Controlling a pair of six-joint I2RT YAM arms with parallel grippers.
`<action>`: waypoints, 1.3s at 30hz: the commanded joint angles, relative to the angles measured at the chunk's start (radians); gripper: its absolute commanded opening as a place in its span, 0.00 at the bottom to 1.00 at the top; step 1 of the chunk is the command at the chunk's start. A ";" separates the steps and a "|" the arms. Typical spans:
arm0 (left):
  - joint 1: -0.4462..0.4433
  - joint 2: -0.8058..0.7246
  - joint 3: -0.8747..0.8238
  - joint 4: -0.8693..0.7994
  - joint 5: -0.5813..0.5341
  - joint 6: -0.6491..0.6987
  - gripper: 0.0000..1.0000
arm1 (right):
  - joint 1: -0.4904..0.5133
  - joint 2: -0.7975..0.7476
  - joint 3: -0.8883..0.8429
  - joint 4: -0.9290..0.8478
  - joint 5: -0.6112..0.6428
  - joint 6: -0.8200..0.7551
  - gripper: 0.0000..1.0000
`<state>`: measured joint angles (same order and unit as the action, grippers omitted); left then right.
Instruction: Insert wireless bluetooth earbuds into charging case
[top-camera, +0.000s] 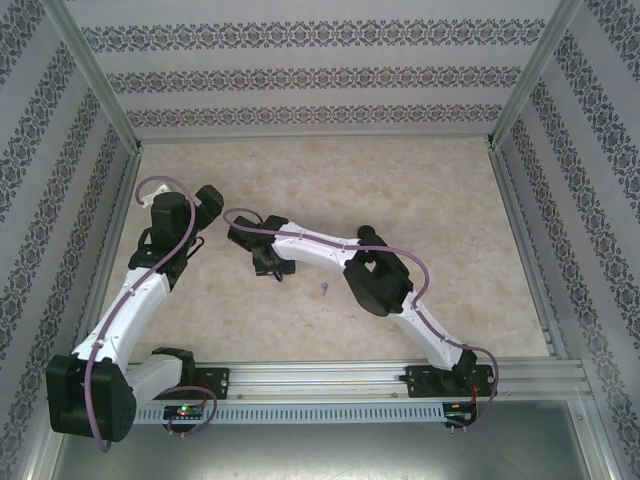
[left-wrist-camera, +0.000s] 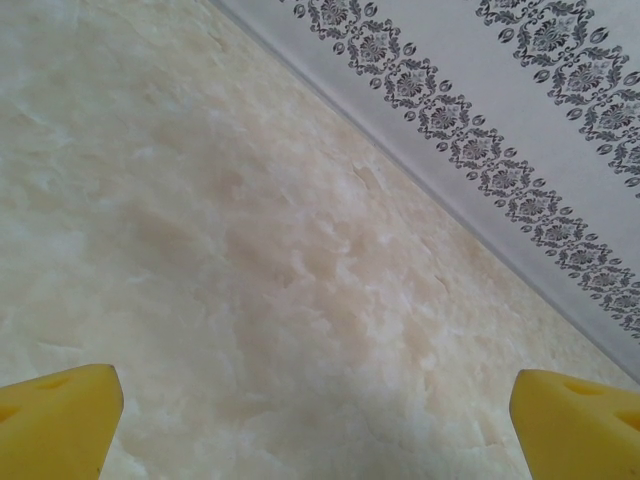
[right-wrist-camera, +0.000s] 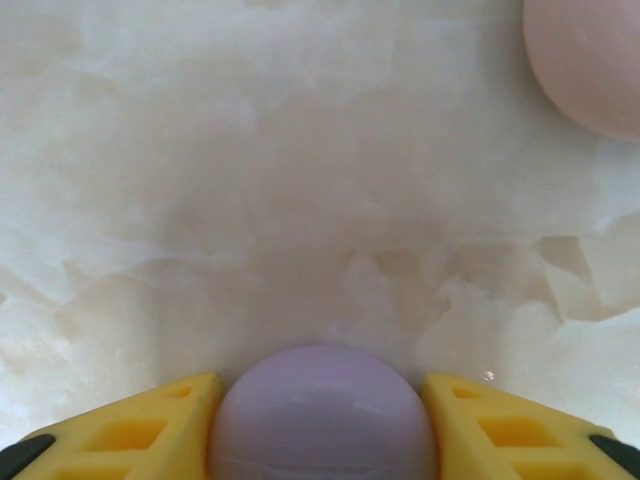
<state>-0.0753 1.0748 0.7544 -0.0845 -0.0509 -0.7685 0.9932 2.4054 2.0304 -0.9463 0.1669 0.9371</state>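
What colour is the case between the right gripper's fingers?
The case is lilac; right wrist view shows it best.

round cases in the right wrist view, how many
2: lilac case between the fingers, bottom centre; pale pink case, cut off at top right. Others may be hidden.

top cam looks down from high behind the near edge, only the right wrist cam sits super close, all sharing that pale marbled beige tabletop

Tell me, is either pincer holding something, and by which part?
The right pincer clasps a round lilac case by its two opposite sides. The left pincer is open and holds nothing.
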 joint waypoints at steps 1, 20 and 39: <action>0.015 0.008 0.038 -0.044 0.031 -0.014 0.99 | 0.011 -0.044 -0.041 0.005 -0.006 0.004 0.41; 0.002 0.167 -0.265 0.818 0.567 -0.042 0.99 | -0.243 -0.597 -0.477 0.369 -0.067 0.088 0.39; -0.298 0.567 -0.096 1.269 0.746 -0.094 0.88 | -0.359 -0.788 -0.675 0.665 -0.113 0.457 0.40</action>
<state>-0.3435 1.6135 0.6182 1.1122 0.6746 -0.8921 0.6197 1.6531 1.3758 -0.3260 0.0387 1.3167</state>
